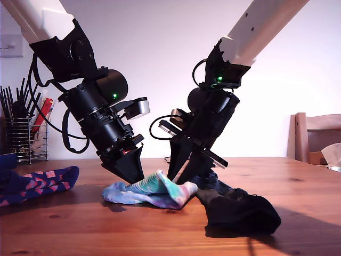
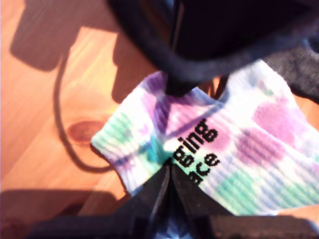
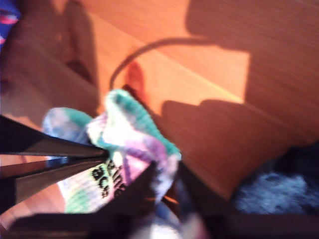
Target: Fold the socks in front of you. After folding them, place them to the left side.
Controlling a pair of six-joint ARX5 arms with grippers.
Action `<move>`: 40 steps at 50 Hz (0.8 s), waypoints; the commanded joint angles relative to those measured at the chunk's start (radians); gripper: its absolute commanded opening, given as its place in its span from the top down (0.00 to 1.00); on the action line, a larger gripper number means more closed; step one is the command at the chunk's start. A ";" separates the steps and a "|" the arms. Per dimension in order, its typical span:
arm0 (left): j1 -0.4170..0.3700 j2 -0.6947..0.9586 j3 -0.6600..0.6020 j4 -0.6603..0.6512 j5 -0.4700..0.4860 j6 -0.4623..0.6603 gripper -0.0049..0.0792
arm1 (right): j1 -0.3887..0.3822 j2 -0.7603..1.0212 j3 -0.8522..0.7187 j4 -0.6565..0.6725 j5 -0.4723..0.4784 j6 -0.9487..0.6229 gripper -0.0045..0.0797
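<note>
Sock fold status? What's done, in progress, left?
Done: the navy and pink sock lies at the exterior view's left, though I can't tell if it is folded. In hand: both arms are down on the tie-dye sock, my first hand and my second hand pinching its fabric mid-fold. Left: finishing that fold, moving it aside, then the dark sock, crumpled and untouched.

Sunlit wooden table [image 1: 298, 181], plain white wall [image 1: 160, 42], wooden chair [image 1: 314, 136] behind.
</note>
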 commanded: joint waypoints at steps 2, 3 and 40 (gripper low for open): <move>-0.001 0.037 -0.011 0.009 0.004 0.007 0.96 | 0.007 0.036 -0.002 -0.003 -0.007 -0.001 0.96; -0.001 0.038 -0.011 0.011 0.004 0.007 0.96 | 0.007 0.036 0.003 -0.007 -0.007 -0.001 0.96; -0.013 0.013 -0.010 0.058 0.011 -0.014 0.96 | 0.006 -0.002 0.125 -0.115 -0.058 -0.001 0.96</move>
